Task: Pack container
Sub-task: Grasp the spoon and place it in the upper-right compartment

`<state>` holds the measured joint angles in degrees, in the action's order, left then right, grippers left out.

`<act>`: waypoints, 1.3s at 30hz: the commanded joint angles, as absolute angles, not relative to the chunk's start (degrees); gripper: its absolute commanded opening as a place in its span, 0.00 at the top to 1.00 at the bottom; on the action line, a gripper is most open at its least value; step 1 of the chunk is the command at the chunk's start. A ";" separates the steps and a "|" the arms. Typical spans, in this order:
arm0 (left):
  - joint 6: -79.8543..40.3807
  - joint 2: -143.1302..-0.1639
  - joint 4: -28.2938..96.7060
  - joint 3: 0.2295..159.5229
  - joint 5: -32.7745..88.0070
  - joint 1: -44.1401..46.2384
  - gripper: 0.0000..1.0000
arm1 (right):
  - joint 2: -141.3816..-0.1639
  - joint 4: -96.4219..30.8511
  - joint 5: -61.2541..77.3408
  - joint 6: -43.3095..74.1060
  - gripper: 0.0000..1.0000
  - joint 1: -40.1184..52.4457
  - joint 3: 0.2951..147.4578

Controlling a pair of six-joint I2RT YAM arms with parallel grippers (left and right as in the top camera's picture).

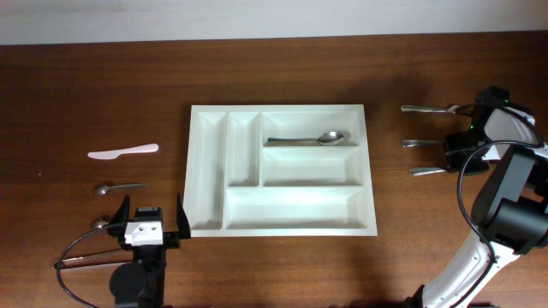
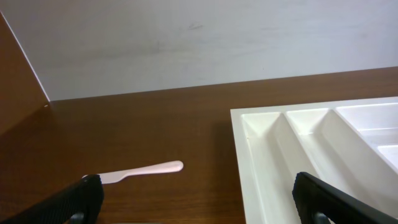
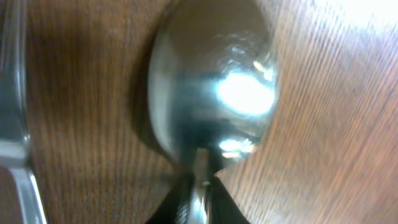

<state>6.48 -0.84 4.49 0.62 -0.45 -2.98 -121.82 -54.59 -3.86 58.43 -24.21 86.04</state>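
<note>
Gripping a spoon (image 3: 211, 93) by its neck, right claw (image 3: 198, 196) closed, left claw (image 2: 198, 198) wide open beside container (image 1: 193, 171)

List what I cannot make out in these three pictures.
Overhead: the right arm hides the heads of three utensils.
Right wrist: the spoon is blurred; the lower edge cuts its handle.
Left wrist: the right edge cuts off the container.

I am pinching the spoon (image 3: 211, 87) at its neck, my pincer (image 3: 200, 202) showing at the bottom edge with a dark tip pressing on each side of the stem. The bowl is filling the view, glinting, lying on the table (image 3: 329, 124). A blurred steel utensil (image 3: 12, 99) is lying along the left edge.
</note>
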 commanded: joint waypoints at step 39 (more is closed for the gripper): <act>7.40 -0.34 4.78 0.51 -0.38 -3.16 0.01 | -122.21 -69.14 9.32 88.60 0.93 10.55 115.66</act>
<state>6.48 -0.84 4.47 0.62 -0.45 -2.98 -122.48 -69.49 11.07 79.68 7.33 114.76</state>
